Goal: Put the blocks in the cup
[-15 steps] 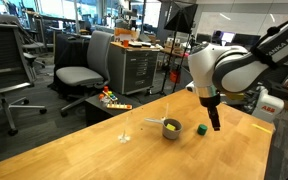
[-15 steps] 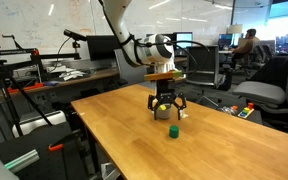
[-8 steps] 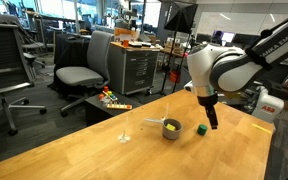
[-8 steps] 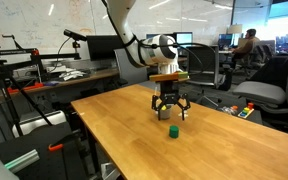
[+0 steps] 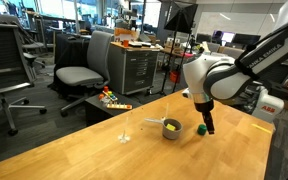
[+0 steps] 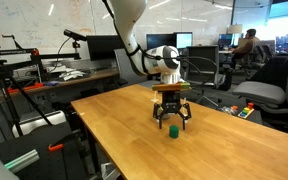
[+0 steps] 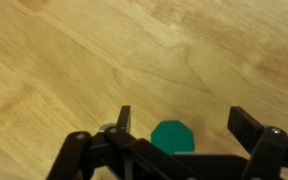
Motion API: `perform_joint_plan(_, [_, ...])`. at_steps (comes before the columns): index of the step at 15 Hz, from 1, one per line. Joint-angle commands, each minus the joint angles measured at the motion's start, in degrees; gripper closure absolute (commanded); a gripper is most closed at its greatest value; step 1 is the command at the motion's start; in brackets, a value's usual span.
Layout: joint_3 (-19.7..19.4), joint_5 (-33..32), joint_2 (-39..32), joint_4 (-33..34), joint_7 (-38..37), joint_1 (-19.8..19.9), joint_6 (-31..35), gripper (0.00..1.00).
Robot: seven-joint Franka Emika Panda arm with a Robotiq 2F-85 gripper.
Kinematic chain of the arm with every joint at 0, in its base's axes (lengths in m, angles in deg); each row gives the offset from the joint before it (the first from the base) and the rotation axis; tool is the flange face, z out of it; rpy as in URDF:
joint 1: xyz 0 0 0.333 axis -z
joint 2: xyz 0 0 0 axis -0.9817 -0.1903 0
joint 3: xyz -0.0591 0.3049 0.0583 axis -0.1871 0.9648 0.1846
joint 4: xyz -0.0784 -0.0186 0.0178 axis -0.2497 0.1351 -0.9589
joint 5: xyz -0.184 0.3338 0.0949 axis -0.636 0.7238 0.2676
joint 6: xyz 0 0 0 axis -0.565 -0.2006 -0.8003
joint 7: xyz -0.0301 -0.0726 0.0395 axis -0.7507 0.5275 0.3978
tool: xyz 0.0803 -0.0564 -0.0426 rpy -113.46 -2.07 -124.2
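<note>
The green block (image 5: 201, 128) lies on the wooden table to the right of the grey cup (image 5: 171, 129). A yellow block (image 5: 170, 125) shows inside the cup. The red block is among the coloured pieces beside the table. My gripper (image 5: 208, 127) is open and hangs low, just above the green block. In an exterior view the green block (image 6: 171, 130) sits right under the gripper (image 6: 171, 121), and the cup is hidden behind it. In the wrist view the green block (image 7: 172, 137) lies on the table between the open fingers (image 7: 184, 125), nearer the left one.
A thin clear stemmed glass (image 5: 125, 130) stands on the table left of the cup. The table edge (image 6: 94, 130) runs along the far side. Office chairs (image 5: 79, 75) and a cabinet (image 5: 136, 68) stand behind the table.
The gripper has come down towards the green block and stays open. The blocks and the cup have not moved.
</note>
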Motion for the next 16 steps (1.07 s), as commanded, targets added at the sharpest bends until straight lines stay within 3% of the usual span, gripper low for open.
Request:
perform_joint_plan(1, [0.43,0.84,-3.89,5.31,0.80,0.62,-1.82,0.00])
perform_joint_plan(2, [0.37,0.78,-4.49,6.05,0.74,0.60,-1.68,0.06])
perform_joint_plan(3, [0.37,0.79,-5.01,6.86,0.79,0.54,-1.86,0.26])
perform_joint_plan(10, [0.18,0.59,-6.20,9.45,0.52,0.33,-1.39,0.81])
perform_joint_plan(16, [0.82,1.74,-3.94,9.07,0.95,0.59,-1.94,0.83])
